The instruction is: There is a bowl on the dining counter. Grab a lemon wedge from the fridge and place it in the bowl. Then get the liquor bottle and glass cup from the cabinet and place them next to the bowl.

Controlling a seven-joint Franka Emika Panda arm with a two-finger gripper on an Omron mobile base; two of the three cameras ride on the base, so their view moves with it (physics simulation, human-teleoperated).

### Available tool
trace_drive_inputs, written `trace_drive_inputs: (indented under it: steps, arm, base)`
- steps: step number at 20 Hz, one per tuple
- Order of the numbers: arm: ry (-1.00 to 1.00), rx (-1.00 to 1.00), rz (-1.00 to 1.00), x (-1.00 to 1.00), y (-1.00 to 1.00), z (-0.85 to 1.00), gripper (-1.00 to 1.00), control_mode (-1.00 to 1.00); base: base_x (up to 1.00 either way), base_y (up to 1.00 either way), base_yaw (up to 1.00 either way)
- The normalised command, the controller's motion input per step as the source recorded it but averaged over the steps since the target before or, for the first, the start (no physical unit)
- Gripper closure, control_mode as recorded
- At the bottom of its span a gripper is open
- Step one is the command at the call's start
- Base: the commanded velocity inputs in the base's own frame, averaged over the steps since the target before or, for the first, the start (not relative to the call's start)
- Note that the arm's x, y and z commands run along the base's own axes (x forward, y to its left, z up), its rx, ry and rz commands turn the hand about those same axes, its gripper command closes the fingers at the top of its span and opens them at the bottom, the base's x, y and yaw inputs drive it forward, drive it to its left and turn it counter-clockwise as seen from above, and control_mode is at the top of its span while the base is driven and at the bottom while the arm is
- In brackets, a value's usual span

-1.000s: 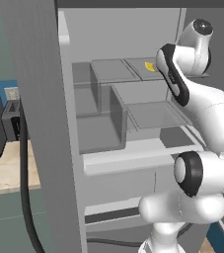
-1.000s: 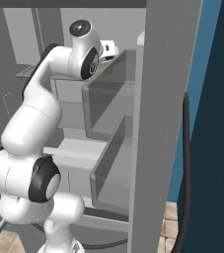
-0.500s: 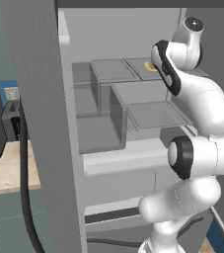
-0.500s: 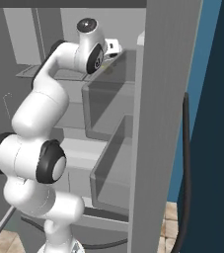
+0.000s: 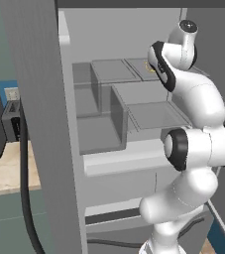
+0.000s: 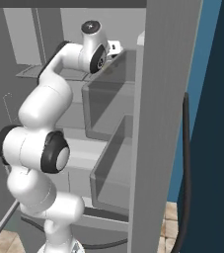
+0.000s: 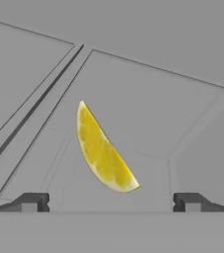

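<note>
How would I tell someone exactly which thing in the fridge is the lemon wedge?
Look inside the open fridge, at the upper grey shelf below the open gripper. The lemon wedge lies alone on it: a small bright yellow crescent, the one coloured thing among grey walls.

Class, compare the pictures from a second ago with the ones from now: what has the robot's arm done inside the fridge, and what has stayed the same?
The arm has straightened, its elbow rising, and the wrist has swung further over the upper shelf. The claw took hold of nothing: its jaws stand open over the lemon wedge. The wedge, the clear bins and the fridge have not moved.
</note>
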Motion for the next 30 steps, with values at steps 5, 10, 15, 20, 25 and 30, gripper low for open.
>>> trace_drive_inputs:
  steps: [5, 10, 15, 20, 25, 30]
  arm:
    - [0.00, 0.00, 0.00, 0.30, -0.04, -0.01, -1.00, -1.00]
    - [0.00, 0.00, 0.00, 0.33, -0.06, 0.00, -1.00, -1.00]
    - [0.00, 0.00, 0.00, 0.26, -0.04, -0.05, -1.00, -1.00]
    - [0.00, 0.00, 0.00, 0.06, 0.00, -0.20, -1.00, -1.00]
    - [0.00, 0.00, 0.01, 0.00, 0.03, -0.26, -1.00, -1.00]
    - [0.00, 0.00, 0.03, 0.00, 0.08, -0.28, -1.00, -1.00]
  base:
    - [0.00, 0.00, 0.00]
    - [0.00, 0.00, 0.00]
    - [0.00, 0.00, 0.00]
    - [0.00, 0.00, 0.00]
    - [0.00, 0.00, 0.00]
    - [0.00, 0.00, 0.00]
